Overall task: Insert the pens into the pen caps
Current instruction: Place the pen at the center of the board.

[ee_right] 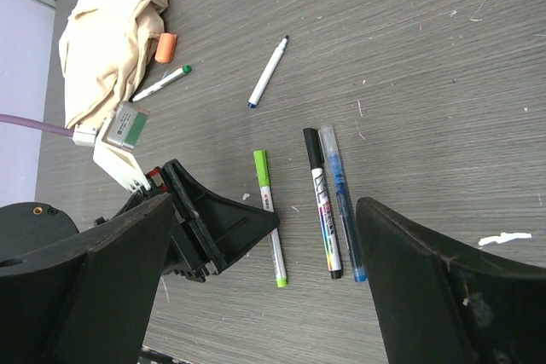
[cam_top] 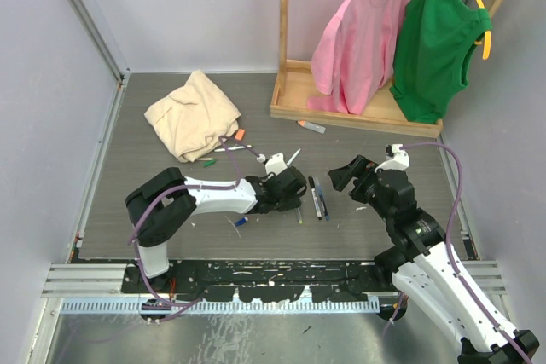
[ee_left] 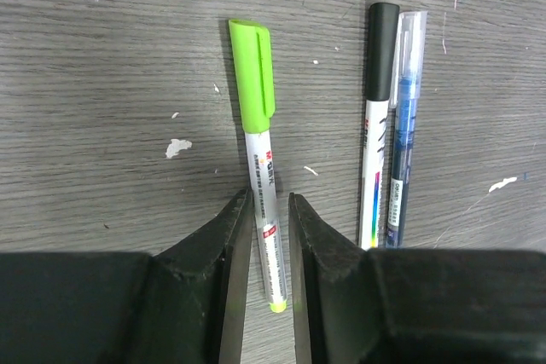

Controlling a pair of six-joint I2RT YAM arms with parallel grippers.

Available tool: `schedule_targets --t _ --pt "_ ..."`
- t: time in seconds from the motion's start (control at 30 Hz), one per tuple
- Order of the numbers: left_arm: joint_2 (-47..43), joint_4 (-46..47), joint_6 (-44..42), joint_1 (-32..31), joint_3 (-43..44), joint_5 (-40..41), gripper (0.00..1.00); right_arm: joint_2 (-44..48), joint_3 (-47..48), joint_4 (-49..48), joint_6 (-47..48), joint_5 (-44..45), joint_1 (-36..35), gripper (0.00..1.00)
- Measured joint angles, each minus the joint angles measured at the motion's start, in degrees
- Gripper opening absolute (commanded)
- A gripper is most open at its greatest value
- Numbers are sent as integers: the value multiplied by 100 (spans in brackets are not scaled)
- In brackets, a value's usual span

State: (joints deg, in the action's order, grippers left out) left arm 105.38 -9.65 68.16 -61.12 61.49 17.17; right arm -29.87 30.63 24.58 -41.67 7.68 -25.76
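Note:
A white pen [ee_left: 260,185] with a lime green cap [ee_left: 252,74] on it lies flat on the table. My left gripper [ee_left: 268,202] is slightly open and straddles its barrel, with a thin gap on each side. To the right lie a black-capped pen [ee_left: 375,142] and a blue clear-capped pen [ee_left: 403,151], side by side. My right gripper [ee_right: 263,210] is wide open and empty, above these pens [cam_top: 317,198]. Farther back lie an uncapped pen [ee_right: 267,72], a green-tipped pen [ee_right: 162,83], an orange cap [ee_right: 165,47] and a green cap [cam_top: 208,162]. A blue cap [cam_top: 241,222] lies nearer the front, to the left of my left gripper.
A beige cloth [cam_top: 193,113] lies at the back left. A wooden rack base [cam_top: 341,112] stands at the back right, with a pink shirt [cam_top: 363,36] and a green top [cam_top: 435,40] hanging over it. An orange-capped marker [cam_top: 310,126] lies in front of the rack.

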Motion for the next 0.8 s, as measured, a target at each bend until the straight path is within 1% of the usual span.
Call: schedule_targets --t 0.07,0.2,0.3,0.53,0.67,0.77,0.8 --pt "0 -4 -17 0 11 0 27 0 0 0 -17 0 0 92" --pt "-24 -114 -197 4 61 2 34 0 0 0 -31 0 0 92" --pt "-151 -308 -413 13 146 22 36 0 0 0 -31 0 0 93" --pt "-984 -651 -1115 138 306 118 39 -28 0 -2 -28 -7 0 92" --pt "-1436 -833 -1672 413 323 55 41 -98 0 -9 -28 -37 0 92" --pt "-1751 -990 -1963 815 273 24 44 -153 0 -9 -28 -72 0 92" --pt "-1836 -1012 -2000 992 232 -4 46 -166 0 -9 -26 -83 0 92"
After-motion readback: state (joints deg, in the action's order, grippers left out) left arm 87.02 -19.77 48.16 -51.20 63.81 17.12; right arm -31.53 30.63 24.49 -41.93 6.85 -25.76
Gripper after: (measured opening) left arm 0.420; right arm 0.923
